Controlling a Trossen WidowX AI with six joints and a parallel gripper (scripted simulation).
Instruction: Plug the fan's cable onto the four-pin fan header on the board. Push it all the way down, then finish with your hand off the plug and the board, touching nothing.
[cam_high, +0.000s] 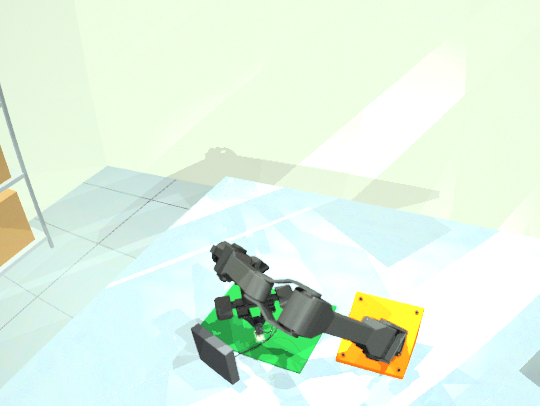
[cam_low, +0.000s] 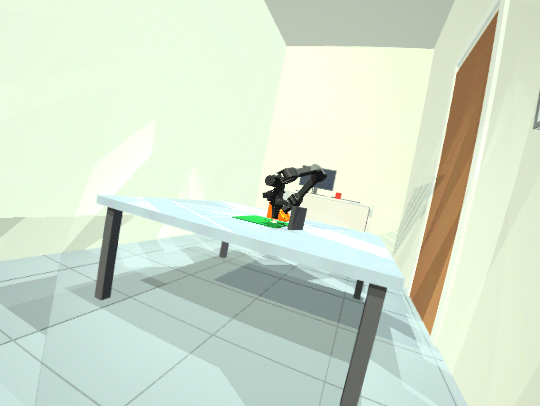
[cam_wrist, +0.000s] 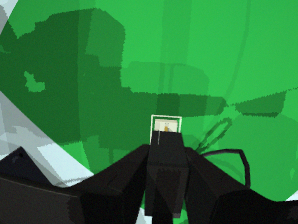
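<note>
Charcoal arm (cam_high: 305, 312) (cam_low: 300, 172); chunky rounded joints; dark cable.

My hand (cam_high: 259, 330) (cam_low: 286, 209) (cam_wrist: 165, 152) has the fan's plug over the green board.
The board (cam_high: 310, 345) (cam_low: 256, 220) (cam_wrist: 210, 40) lies flat beneath the hand; the pale, open-framed header (cam_high: 259, 337) (cam_wrist: 166, 116) sits at its fingertips. The plug is mostly hidden, so I can't tell its depth. The thin black cable (cam_high: 251, 348) (cam_wrist: 243, 151) bends beside the hand towards the dark, upright, slab-like fan (cam_high: 215, 354) (cam_low: 297, 219).
</note>
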